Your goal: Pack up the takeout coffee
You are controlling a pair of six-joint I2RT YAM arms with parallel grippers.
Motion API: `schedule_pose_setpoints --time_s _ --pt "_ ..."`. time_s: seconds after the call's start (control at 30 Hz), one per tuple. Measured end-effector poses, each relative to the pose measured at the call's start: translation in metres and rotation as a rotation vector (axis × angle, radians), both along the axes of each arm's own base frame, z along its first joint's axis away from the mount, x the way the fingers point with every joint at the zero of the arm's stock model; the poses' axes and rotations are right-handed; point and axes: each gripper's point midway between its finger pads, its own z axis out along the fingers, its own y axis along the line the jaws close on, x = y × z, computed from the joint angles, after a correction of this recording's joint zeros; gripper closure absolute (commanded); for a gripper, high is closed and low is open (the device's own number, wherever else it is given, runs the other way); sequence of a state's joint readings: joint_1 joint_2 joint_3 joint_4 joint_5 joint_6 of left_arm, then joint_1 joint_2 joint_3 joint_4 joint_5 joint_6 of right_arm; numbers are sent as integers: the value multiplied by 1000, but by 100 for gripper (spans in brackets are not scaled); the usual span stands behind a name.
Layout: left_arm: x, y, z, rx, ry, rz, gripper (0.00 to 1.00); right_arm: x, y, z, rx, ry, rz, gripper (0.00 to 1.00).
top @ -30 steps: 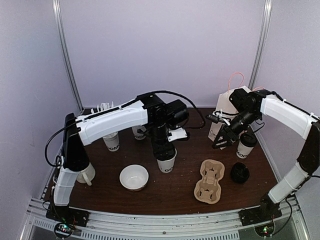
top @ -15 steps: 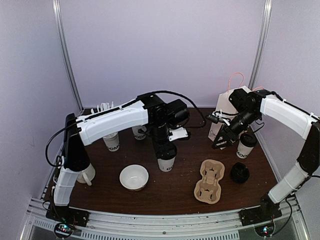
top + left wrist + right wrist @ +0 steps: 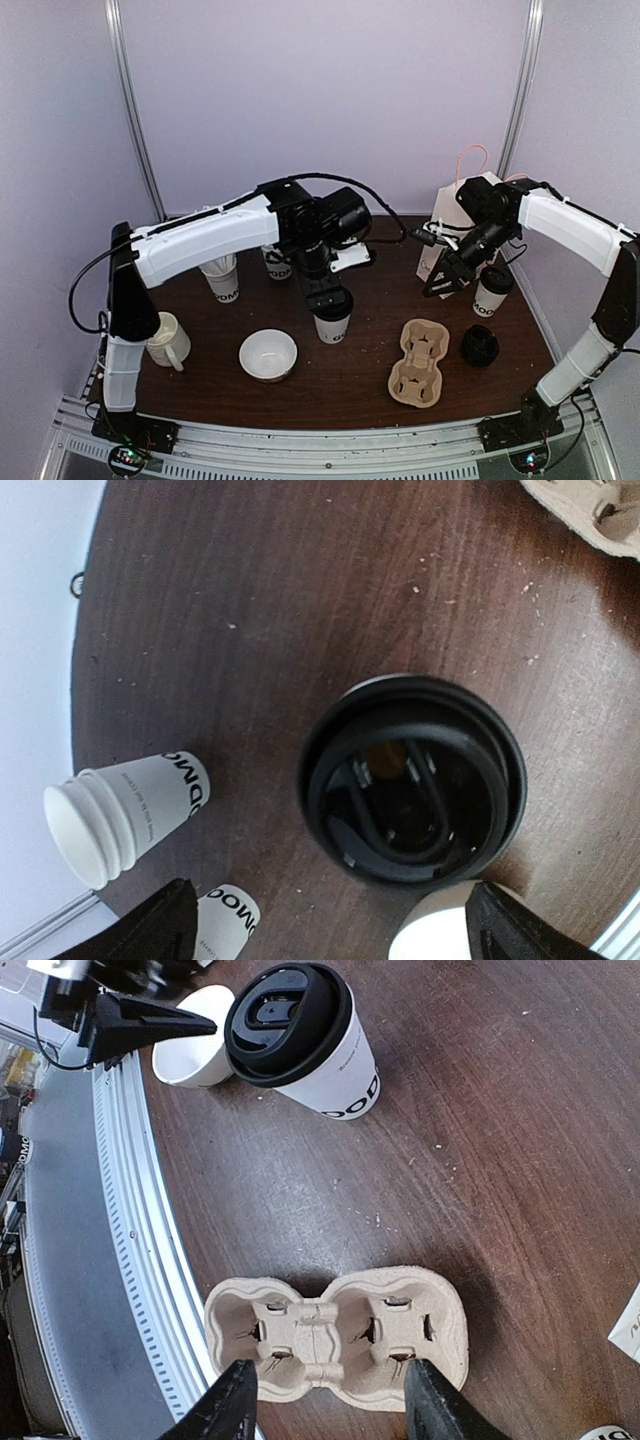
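Standing mid-table under the left gripper (image 3: 340, 930), jaws parted, is one white paper cup with black plastic lid (image 3: 333, 322), black-lettered. Its twin (image 3: 492, 292) stands near the white paper bag (image 3: 443, 215). The right gripper (image 3: 330, 1400), fingers apart, hangs over the brown pulp two-well carrier (image 3: 335, 1345), wells bare.

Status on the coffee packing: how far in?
Done: both cups are lidded, the centre cup and the right cup. In hand: nothing. The left gripper is open over the centre cup, and the right gripper is open and empty. Left: the carrier is empty, so both cups need seating.
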State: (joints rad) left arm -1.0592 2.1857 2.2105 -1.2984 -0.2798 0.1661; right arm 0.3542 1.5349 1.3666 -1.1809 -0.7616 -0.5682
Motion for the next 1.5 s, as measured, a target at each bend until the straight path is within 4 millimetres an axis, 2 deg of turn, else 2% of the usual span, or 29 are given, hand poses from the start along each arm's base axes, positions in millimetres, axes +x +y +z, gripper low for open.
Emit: schedule_pose_setpoints --time_s 0.1,0.23,0.3,0.4,0.47,0.57,0.67,0.73,0.83,0.97,1.07,1.17,1.33,1.5 --pt "2 14 26 -62 -79 27 5 6 4 4 10 1 -9 47" --pt "4 39 80 -291 -155 156 31 18 23 22 57 -24 -5 47" --pt "9 53 106 -440 -168 254 38 22 38 29 85 -39 5 49" --pt "16 69 120 -612 -144 388 47 25 61 29 117 -28 6 55" --pt "18 72 107 -692 -88 485 50 26 77 22 139 14 -3 63" --pt "10 62 67 -737 34 568 59 30 96 1 147 112 -17 69" --pt "-4 54 27 -738 165 637 59 34 108 -27 136 220 -46 70" --pt "-9 49 14 -746 229 674 56 36 111 -39 129 270 -65 70" --pt "-11 39 11 -790 288 700 54 36 114 -48 131 321 -82 67" --pt "-8 30 15 -844 321 711 47 35 118 -44 159 351 -90 61" --pt "-4 29 13 -852 331 723 42 35 121 -41 176 370 -90 60" --pt "0 28 5 -840 337 737 41 39 126 -45 186 391 -88 60" --pt "5 22 -10 -811 357 745 42 42 130 -62 172 451 -103 60" --pt "5 19 -14 -802 378 738 47 46 133 -61 181 460 -101 60"
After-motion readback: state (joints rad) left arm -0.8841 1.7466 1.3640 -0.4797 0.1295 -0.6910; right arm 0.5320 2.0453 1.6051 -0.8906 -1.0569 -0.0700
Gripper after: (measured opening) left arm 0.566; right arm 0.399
